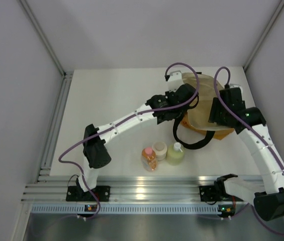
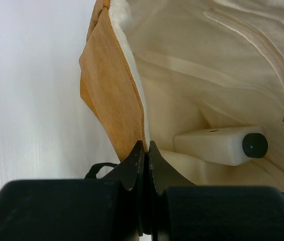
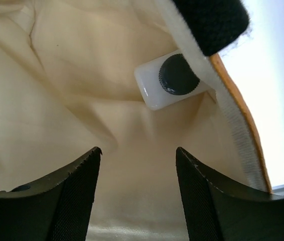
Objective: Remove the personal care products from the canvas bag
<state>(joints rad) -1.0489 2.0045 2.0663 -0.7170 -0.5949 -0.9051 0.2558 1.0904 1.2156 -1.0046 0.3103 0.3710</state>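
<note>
The canvas bag (image 1: 202, 108) lies at the back right of the table, mouth held open, cream lining showing. My left gripper (image 2: 146, 145) is shut on the bag's left rim (image 2: 113, 95) and holds it up. Inside lies the white squarish bottle (image 2: 216, 145) with a dark cap (image 2: 255, 145); the right wrist view shows it cap-on (image 3: 171, 80). My right gripper (image 3: 138, 153) is open inside the bag, a short way from that bottle. The orange bottle (image 1: 149, 158), cream jar (image 1: 159, 150) and pale green bottle (image 1: 175, 154) stand on the table in front of the bag.
A black loop handle (image 1: 192, 141) trails from the bag toward the three containers. The tip of my left gripper shows at the rim in the right wrist view. Grey walls close in the table's left, back and right; an aluminium rail (image 1: 142, 191) runs along the near edge.
</note>
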